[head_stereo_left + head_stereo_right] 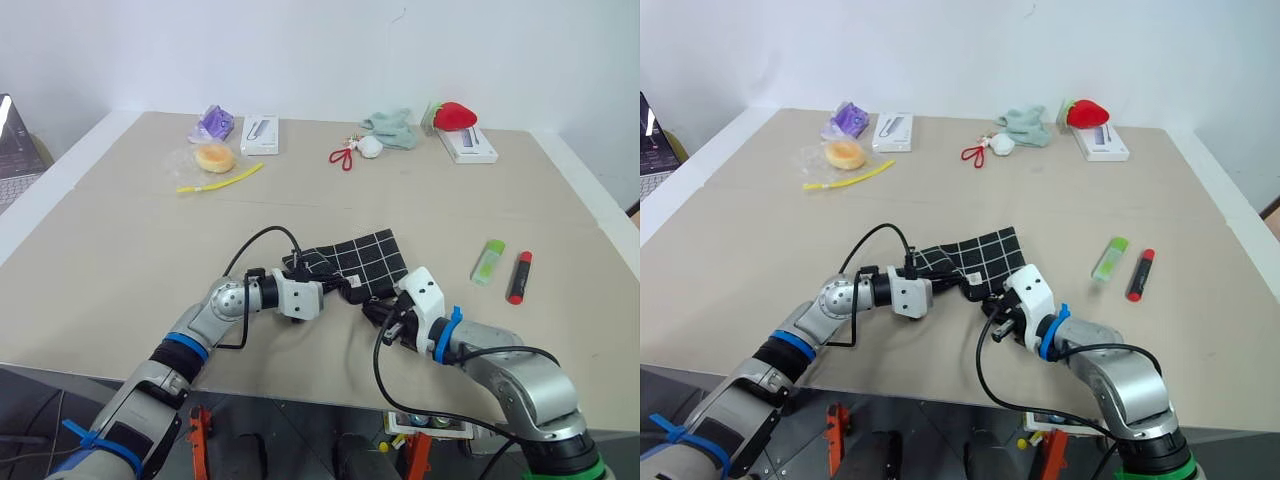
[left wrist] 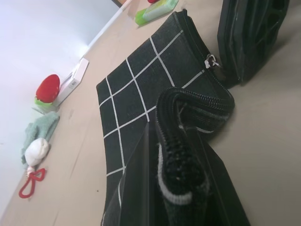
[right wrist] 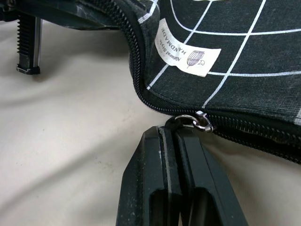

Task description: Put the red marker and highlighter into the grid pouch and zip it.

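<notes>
The grid pouch (image 1: 358,262) lies near the middle of the counter's (image 1: 120,250) front edge, its zipper partly undone. The left pincer (image 2: 181,183) is clamped on the pouch's open zippered edge. The right pincer (image 3: 175,141) has its fingers pressed together at the small metal ring of the zipper pull (image 3: 194,121), just below the white label (image 3: 186,48). The highlighter (image 1: 488,261) and the red marker (image 1: 519,277) lie side by side toward the counter's right edge, apart from the pouch.
</notes>
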